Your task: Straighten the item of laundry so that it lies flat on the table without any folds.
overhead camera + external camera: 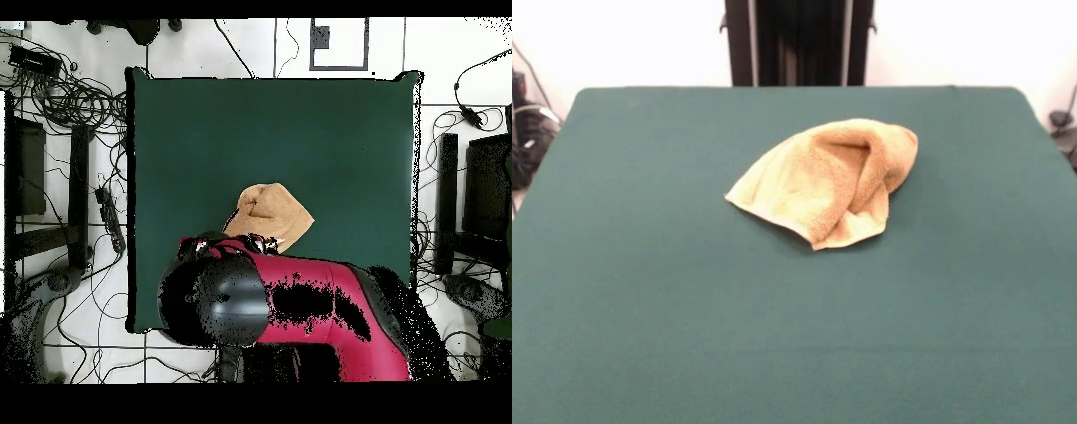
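You see the towel (828, 182) bunched and folded near the middle of the table (644, 291); the arm (300, 305) hides its gripper, so you cannot tell its state

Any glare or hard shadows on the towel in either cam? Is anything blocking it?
Front view: even, soft light; the towel casts only a faint shadow along its lower edge on the table, no glare. Overhead view: flat light, no glare on the cloth; the arm covers the towel's lower edge and the table's bottom strip; the pincer isn't discernible.
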